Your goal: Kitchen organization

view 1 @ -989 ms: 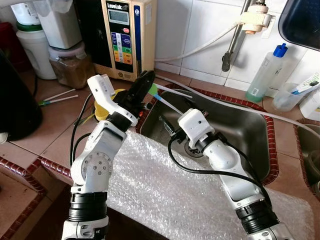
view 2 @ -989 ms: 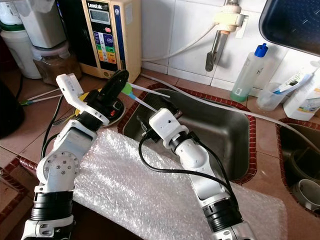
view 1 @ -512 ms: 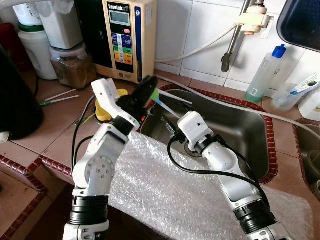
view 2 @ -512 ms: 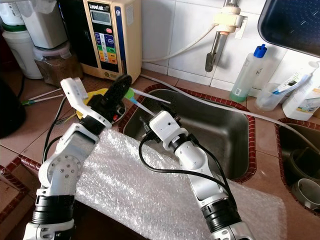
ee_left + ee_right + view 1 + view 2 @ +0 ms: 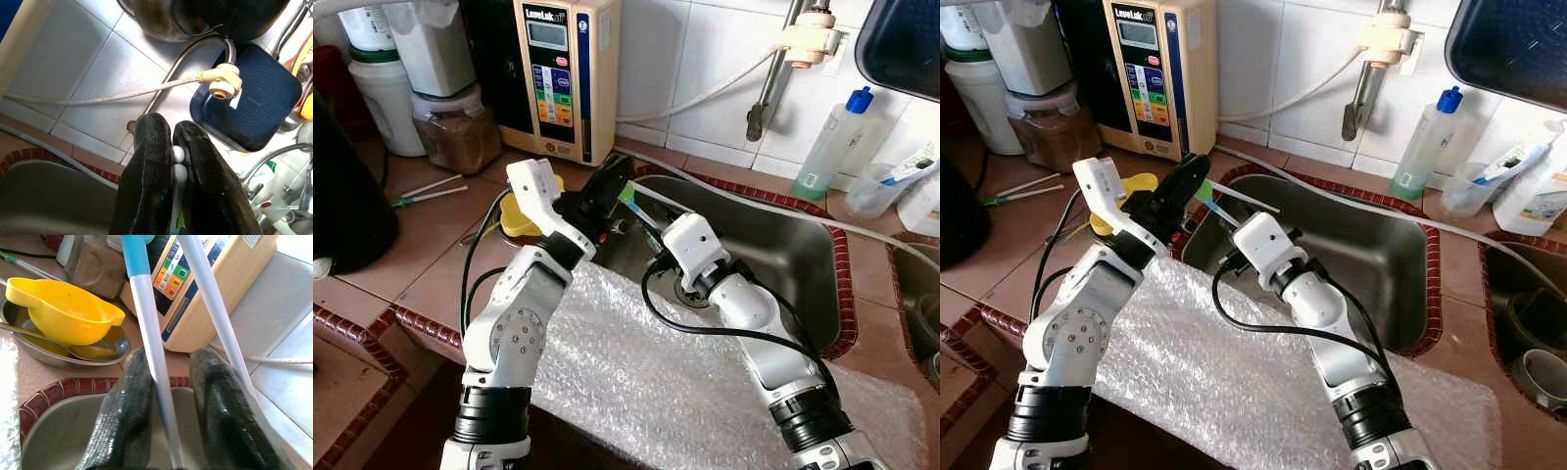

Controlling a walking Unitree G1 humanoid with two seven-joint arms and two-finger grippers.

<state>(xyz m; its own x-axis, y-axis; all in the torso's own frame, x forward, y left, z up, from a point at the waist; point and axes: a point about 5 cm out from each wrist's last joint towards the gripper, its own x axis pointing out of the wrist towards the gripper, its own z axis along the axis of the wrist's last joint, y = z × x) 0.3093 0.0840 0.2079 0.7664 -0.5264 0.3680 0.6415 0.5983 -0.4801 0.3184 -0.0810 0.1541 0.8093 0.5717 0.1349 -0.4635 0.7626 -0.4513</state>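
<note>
Left hand (image 5: 171,181) gripping toothbrushes (image 5: 146,313), LeveLuk unit (image 5: 555,73)

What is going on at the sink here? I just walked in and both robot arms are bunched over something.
The left gripper is shut on two long white sticks, toothbrushes by the look of them, at their coloured ends over the left rim of the steel sink. The right gripper is open around the white handles lower down, one handle between its fingers. A yellow funnel sits in a steel dish on the counter beside the sink, and bubble wrap lies along the counter's front edge.
</note>
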